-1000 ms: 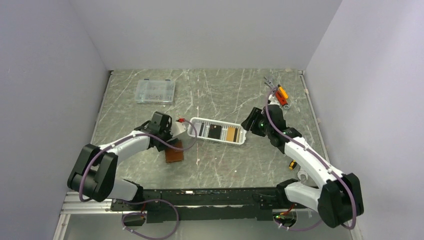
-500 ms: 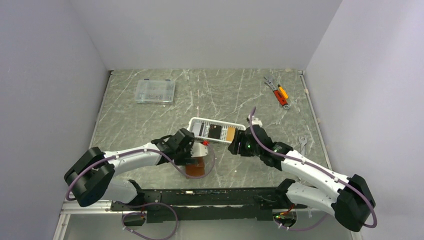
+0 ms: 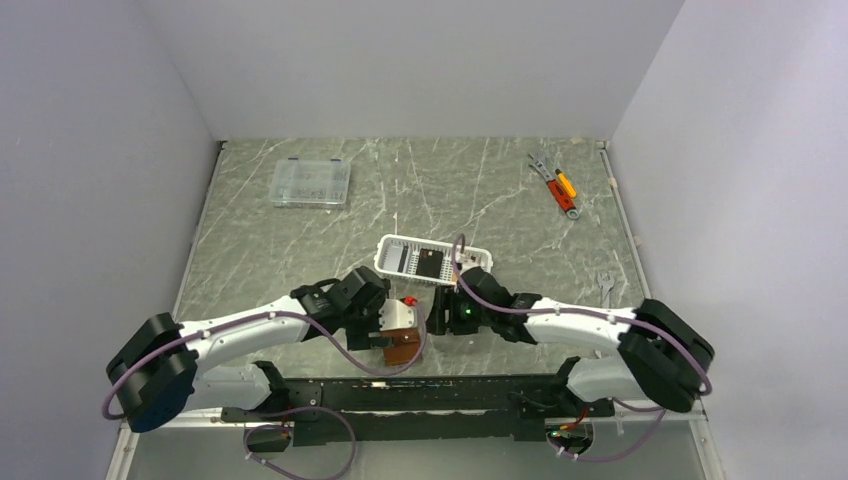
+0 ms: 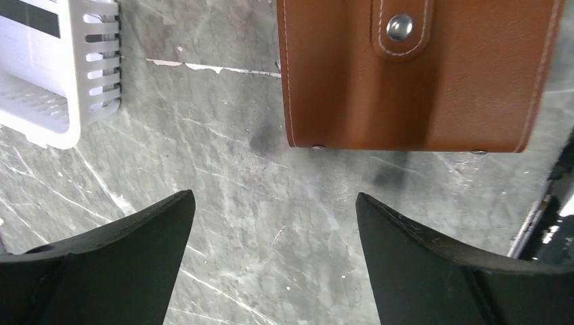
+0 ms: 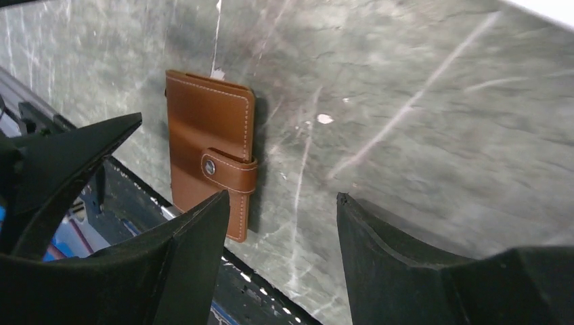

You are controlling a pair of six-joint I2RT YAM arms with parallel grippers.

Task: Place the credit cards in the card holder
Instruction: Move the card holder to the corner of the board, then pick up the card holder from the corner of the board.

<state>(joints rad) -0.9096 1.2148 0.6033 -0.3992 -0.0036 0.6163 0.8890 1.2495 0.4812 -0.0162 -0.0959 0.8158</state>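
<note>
Though closed, card holder (image 4: 406, 88) beyond left claw (image 4: 274, 200)

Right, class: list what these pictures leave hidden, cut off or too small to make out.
- Card holder: left wrist view, top edge cuts it off; snapped shut, so its inside is hidden.
- Basket, near right part: top view, right arm and its cable cover it.
- Clear box contents: top view, too small.

Card holder (image 4: 413, 74) just ahead of left claw (image 4: 271, 198): brown leather, fine matt grain, pale stitching, shiny metal snap stud (image 4: 399, 27). Basket (image 4: 74, 88) off to one side of claw: white moulded plastic, smooth, slotted. Tabletop (image 4: 223, 115) under claw: grey-green marble-look, scratched w/ faint sheen. Claw fingers (image 4: 115, 264): black matt plastic, approx smooth.
</note>
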